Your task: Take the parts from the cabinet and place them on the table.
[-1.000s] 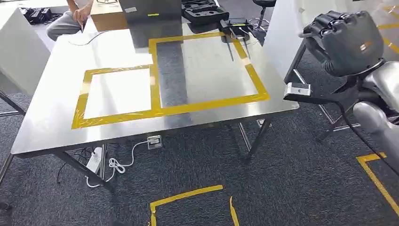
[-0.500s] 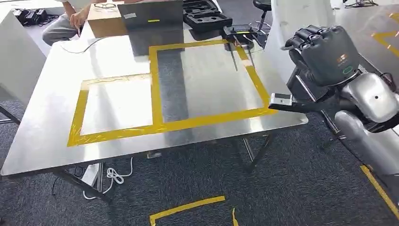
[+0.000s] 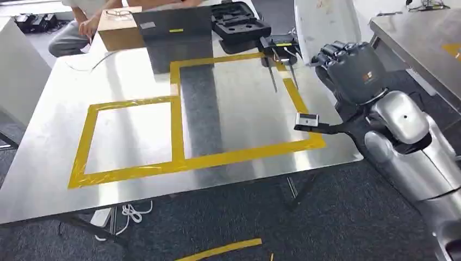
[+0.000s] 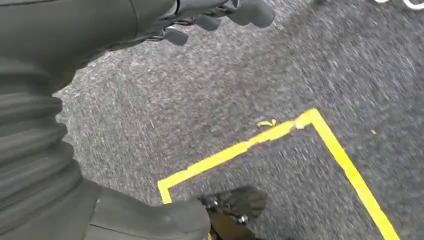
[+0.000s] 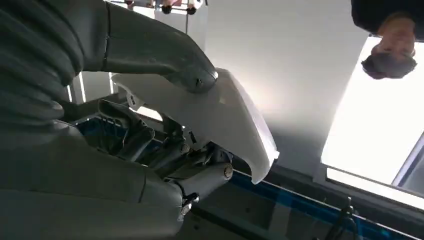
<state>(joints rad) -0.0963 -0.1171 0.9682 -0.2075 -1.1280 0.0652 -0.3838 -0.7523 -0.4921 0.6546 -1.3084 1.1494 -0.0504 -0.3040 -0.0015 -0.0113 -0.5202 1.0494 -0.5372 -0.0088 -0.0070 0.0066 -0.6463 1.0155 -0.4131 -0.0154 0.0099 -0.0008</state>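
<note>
My right hand (image 3: 353, 68) grips a white part (image 3: 326, 24) beside the table (image 3: 49, 163). My left hand (image 4: 150, 20) hangs over carpet, fingers loosely curled, holding nothing.

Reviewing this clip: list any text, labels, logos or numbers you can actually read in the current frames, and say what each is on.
No text is legible.
Orange and green marks on the back of the right hand: too small to read.
Yellow-green sticker on the dark box on the table: blurred.
Pale label on the same box: unreadable.
White part held by the right hand: no markings visible.
</note>
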